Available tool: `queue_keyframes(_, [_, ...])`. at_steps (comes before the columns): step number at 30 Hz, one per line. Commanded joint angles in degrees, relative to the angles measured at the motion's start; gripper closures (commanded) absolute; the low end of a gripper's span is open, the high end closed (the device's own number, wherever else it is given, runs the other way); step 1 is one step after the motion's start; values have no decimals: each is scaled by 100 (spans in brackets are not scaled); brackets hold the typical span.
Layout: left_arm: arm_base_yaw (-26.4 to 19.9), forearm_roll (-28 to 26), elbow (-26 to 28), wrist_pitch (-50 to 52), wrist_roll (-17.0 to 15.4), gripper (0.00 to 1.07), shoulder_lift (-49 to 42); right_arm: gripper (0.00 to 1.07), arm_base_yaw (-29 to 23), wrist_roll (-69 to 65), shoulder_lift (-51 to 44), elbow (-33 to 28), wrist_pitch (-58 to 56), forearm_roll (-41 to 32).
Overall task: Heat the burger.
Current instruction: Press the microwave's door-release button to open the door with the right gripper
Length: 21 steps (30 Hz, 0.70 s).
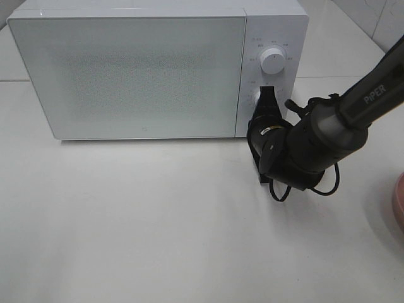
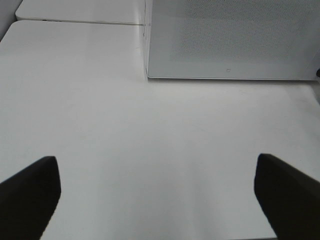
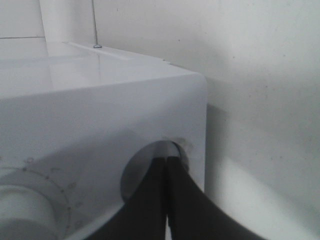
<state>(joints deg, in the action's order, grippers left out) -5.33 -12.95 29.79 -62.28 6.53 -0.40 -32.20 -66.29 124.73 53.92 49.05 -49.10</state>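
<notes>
White counter [image 1: 158, 240] carries a closed microwave [image 1: 126, 76]; the right jaws meet its lower dial [image 1: 255, 100]. Left wrist view: the left jaws stand spread wide, gripping nothing. Right wrist view: right jaws pressed shut against that dial [image 3: 142, 172]. Where the burger is, I cannot tell.

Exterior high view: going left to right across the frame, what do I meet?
Microwave door → right gripper, shut, tips against the control panel → pink plate rim at the frame's edge. The upper dial overlaps the gripper sideways, so it is left out.
</notes>
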Motion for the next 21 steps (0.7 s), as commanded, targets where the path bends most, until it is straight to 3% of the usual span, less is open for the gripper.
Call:
queue_keyframes(1, [17,-23,-11,86,-11,9,-120,107,74,-11,-46,241,1278,206])
queue_keyframes(14, [17,-23,-11,86,-17,9,-120,107,212,-69,189,1020,1759,246])
queue_keyframes(21, [17,-23,-11,86,-17,9,-120,107,212,-34,201,1094,1730,321])
